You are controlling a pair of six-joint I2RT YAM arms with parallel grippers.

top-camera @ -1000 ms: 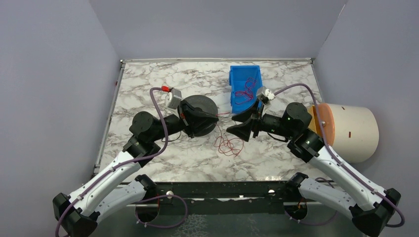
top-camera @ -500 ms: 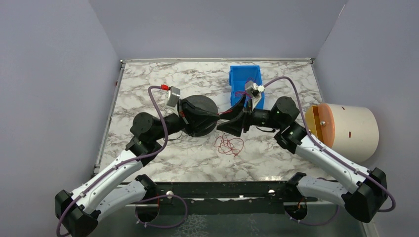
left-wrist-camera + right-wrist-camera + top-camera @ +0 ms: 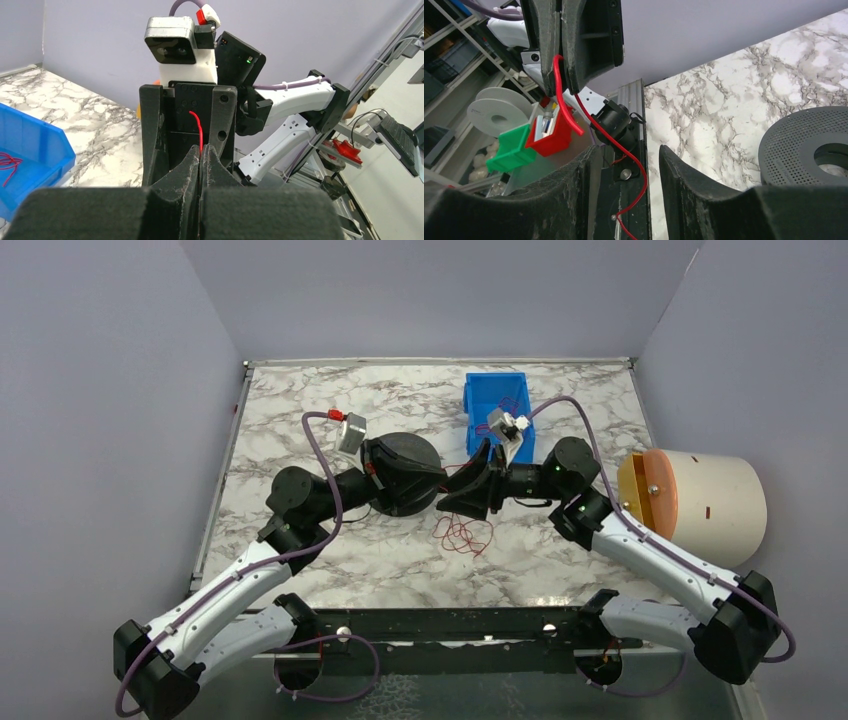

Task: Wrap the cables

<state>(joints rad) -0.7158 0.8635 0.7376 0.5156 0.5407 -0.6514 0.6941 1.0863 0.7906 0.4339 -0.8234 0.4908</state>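
A thin red cable (image 3: 196, 129) sticks out of my left gripper (image 3: 201, 151), which is shut on it. In the top view the left gripper (image 3: 436, 481) hovers mid-table, tip to tip with my right gripper (image 3: 449, 502). The right gripper (image 3: 630, 150) is open, and the red cable (image 3: 638, 172) hangs down through the gap between its fingers without being pinched. The rest of that cable lies as a loose tangle (image 3: 462, 534) on the marble below both grippers. More red cables (image 3: 495, 430) lie in the blue bin (image 3: 497, 392).
A black perforated disc (image 3: 404, 454) sits under the left wrist and shows at the right of the right wrist view (image 3: 809, 145). A cream cylinder with an orange end (image 3: 705, 505) lies at the table's right edge. The blue bin stands just behind the right wrist.
The right arm has swung left, bringing its gripper up to the left gripper's tips and around the hanging cable. The left arm has barely moved and keeps its hold.
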